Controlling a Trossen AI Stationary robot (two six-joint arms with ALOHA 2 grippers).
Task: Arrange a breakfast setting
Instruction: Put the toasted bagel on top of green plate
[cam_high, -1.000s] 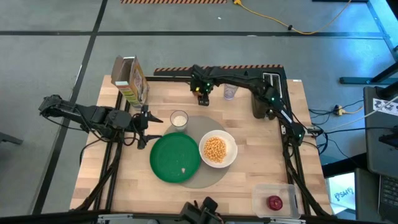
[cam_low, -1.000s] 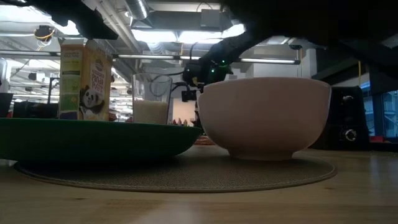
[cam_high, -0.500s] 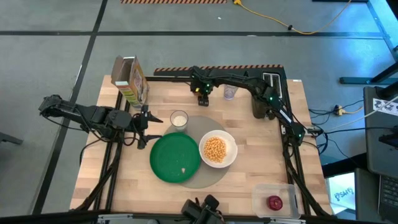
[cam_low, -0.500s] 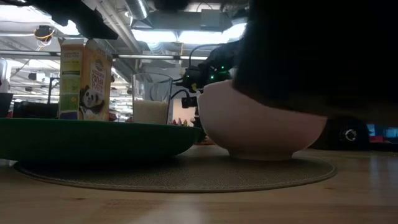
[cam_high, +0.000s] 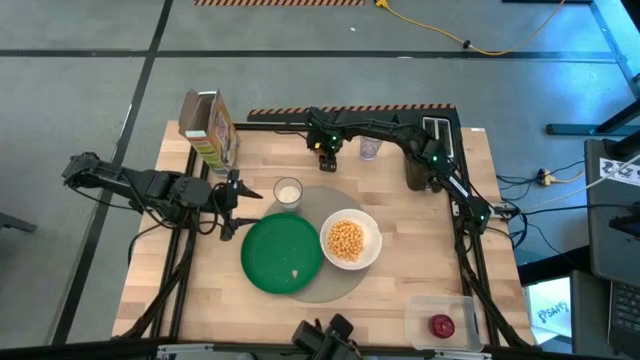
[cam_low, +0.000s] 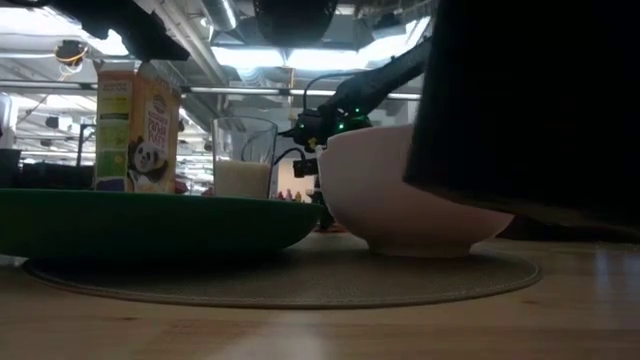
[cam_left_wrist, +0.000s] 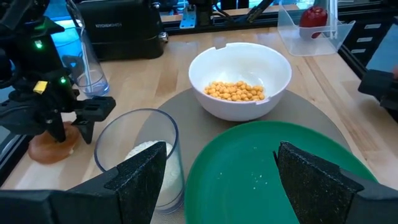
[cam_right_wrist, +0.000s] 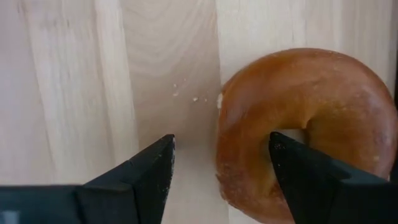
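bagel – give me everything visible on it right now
The bagel is a golden-brown ring with a glossy, slightly blistered crust and a small centre hole, apparently whole. It lies flat on the bare wooden table near the far edge, off the grey mat, a few crumbs beside it. The right gripper is directly above it, jaws open and straddling one side of the ring, one finger over the hole. Whether the fingers touch the crust cannot be told. In the left wrist view the bagel sits under that gripper.

Between the parted fingers (cam_left_wrist: 140, 180) of the left gripper (cam_left_wrist: 221, 180), the green plate (cam_left_wrist: 273, 168) was seen; the milk glass (cam_left_wrist: 140, 152) stood beside one finger, the white bowl (cam_left_wrist: 240, 78) beyond.
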